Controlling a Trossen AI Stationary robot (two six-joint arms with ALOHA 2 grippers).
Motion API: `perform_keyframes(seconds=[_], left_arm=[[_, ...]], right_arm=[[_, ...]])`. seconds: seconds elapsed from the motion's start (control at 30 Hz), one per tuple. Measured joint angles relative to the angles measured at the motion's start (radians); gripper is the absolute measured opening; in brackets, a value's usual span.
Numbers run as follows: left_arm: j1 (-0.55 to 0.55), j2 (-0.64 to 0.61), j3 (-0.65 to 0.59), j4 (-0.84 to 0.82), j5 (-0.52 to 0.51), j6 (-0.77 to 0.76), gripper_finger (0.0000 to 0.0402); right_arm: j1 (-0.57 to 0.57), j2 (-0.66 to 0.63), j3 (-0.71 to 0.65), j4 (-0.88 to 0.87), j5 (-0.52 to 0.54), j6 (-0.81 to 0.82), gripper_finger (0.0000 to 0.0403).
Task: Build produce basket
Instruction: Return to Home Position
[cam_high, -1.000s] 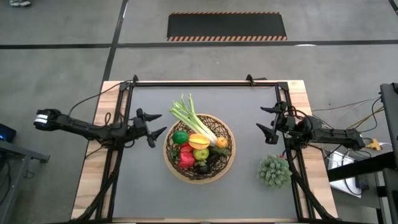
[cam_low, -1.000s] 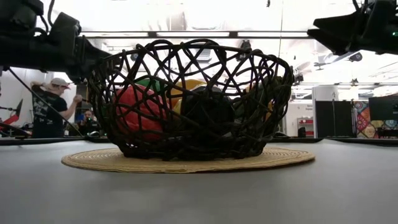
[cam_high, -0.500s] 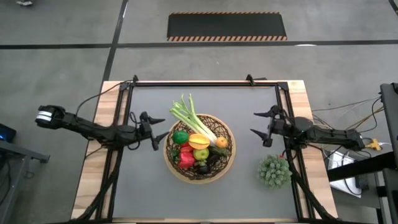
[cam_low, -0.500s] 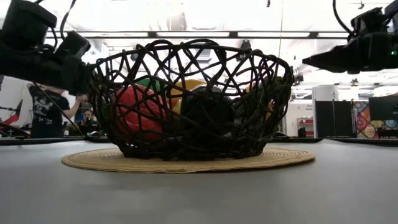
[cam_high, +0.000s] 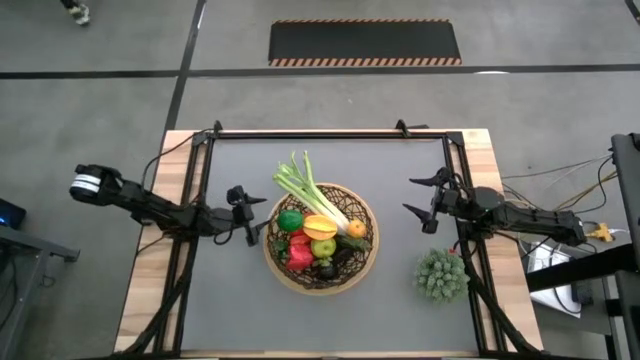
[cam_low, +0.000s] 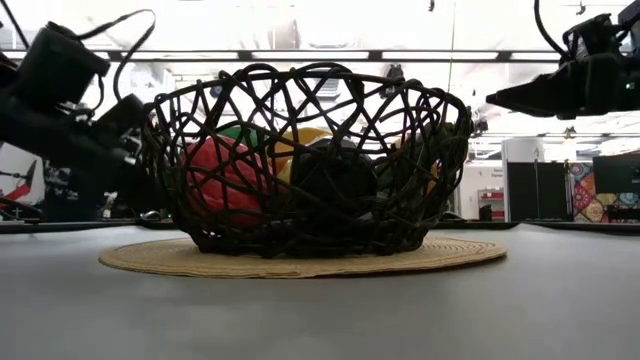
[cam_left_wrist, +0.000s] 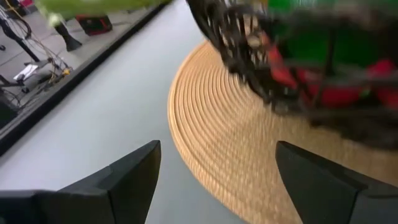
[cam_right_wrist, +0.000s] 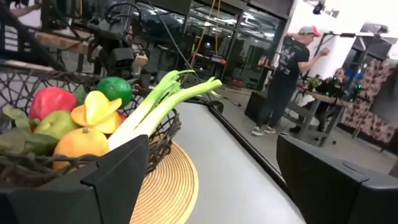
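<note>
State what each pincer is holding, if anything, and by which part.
Nothing: left pincer and right pincer are both open and empty; the produce sits in the basket.

The high view looks straight down on the whole table (cam_high: 230, 300); the low view sits at tabletop height, close to the basket (cam_low: 320, 215), facing the room; the wrist views face it from opposite sides, the left nearer; all four share it.

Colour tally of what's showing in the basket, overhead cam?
Red pieces: 2
Green lime: 1
White-green leek: 1
Yellow piece: 1
Yellow-green piece: 1
Orange piece: 1
Dark pieces: 3
Total: 10 showing in the basket; others may lie hidden.
</note>
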Motion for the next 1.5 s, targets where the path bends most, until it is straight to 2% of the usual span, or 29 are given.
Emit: perform_keyframes(seconds=[0.17, 0.4, 0.63, 0.87, 1.17, 1.5], left_arm=[[0.000, 0.088, 0.000, 0.000, 0.000, 0.000, 0.0297], [0.000, 0.209, 0.017, 0.011, -0.002, -0.001, 0.0297], [0.000, 0.280, 0.039, 0.012, -0.009, -0.002, 0.0297], [0.000, 0.277, 0.068, 0.012, -0.007, -0.001, 0.0297], [0.000, 0.275, 0.066, 0.123, 0.010, 0.002, 0.0297], [0.000, 0.275, 0.066, 0.130, 0.001, 0.002, 0.0297]], right_arm=[[0.000, 0.000, -0.001, 0.002, -0.020, -0.060, 0.0339], [0.000, 0.001, 0.002, 0.051, -0.019, -0.033, 0.0338], [0.000, 0.001, 0.002, 0.049, -0.019, -0.033, 0.0338], [0.000, 0.001, 0.002, 0.049, -0.019, -0.033, 0.0338], [0.000, 0.001, 0.002, 0.049, -0.019, -0.033, 0.0338], [0.000, 0.001, 0.002, 0.049, -0.019, -0.033, 0.0338]])
